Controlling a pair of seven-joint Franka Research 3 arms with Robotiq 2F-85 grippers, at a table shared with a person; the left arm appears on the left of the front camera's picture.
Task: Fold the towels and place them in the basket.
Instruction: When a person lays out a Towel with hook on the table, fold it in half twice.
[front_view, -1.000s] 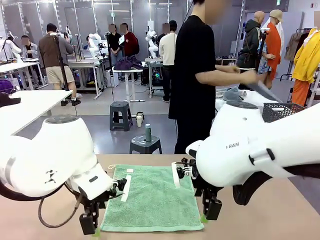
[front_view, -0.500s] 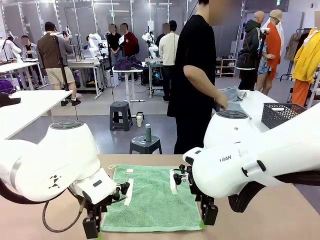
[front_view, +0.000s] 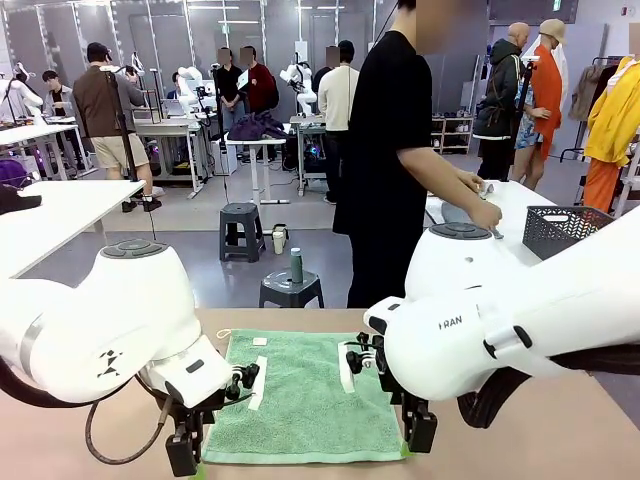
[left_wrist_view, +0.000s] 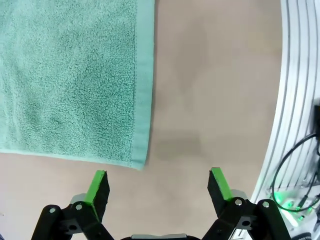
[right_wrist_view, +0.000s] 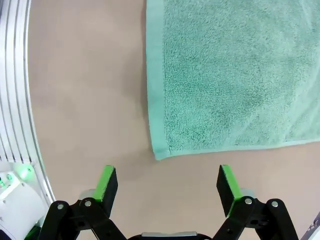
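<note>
Flanking the flat mint towel (front_view: 305, 395), left gripper (left_wrist_view: 159, 180) and right gripper (right_wrist_view: 167, 177), both agape, empty (basket (front_view: 560, 225) half-hidden behind right arm (front_view: 520, 330)).

We saw the towel (front_view: 305, 395) lying flat on the bench (front_view: 560, 430), mid-front. Left jaws stood at its near left corner and right jaws at its near right corner, both just off the cloth. Behind the bench stood a person (front_view: 390, 150), with a stool (front_view: 291, 288) on the floor beside them. The basket (front_view: 565, 225) sat on a second bench (front_view: 520, 203) at far right.
</note>
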